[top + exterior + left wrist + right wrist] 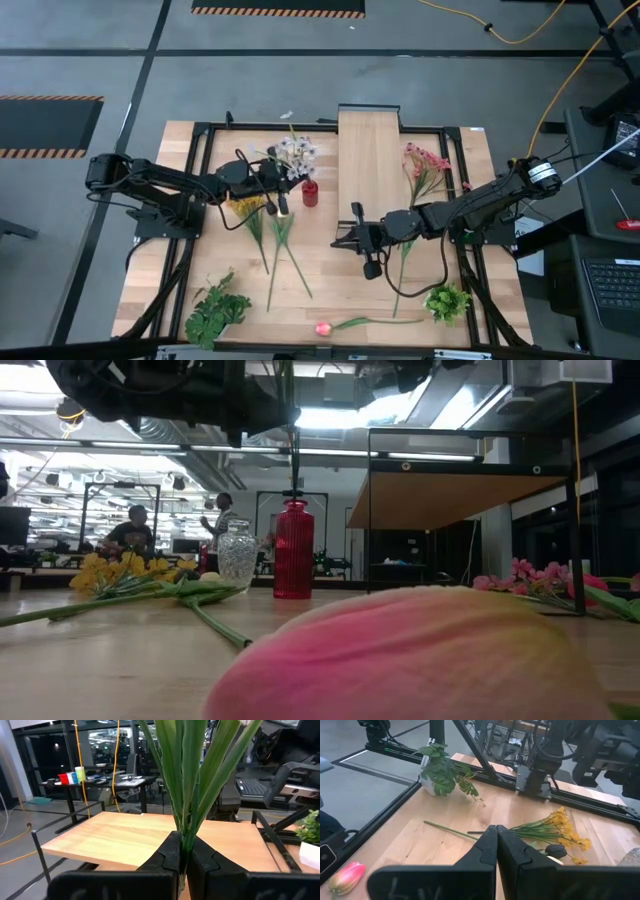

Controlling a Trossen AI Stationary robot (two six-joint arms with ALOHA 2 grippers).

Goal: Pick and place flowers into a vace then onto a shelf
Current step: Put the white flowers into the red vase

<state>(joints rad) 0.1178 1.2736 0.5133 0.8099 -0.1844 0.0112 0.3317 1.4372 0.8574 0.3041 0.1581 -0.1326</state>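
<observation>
Wooden tabletop point(320, 275) carries the red cylinder point(310, 193) as landmark; the clear vace point(237, 556) stands just beside it; the shelf point(368, 160) rises beside it on the other side; the left gripper point(183, 861) above it pinches white flowers point(192, 775) by the stems; the right gripper point(496, 840), fingers pressed together, hangs nearer the front edge; people sit at desks in the room beyond.

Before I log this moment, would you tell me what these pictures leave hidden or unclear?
- Low view: the pink tulip fills the foreground, blurred, hiding the table behind it.
- Left wrist view: the left gripper is shut on green stems; their blossoms are cut off by the edge.
- High view: the clear vase is hidden beneath the left arm.
</observation>
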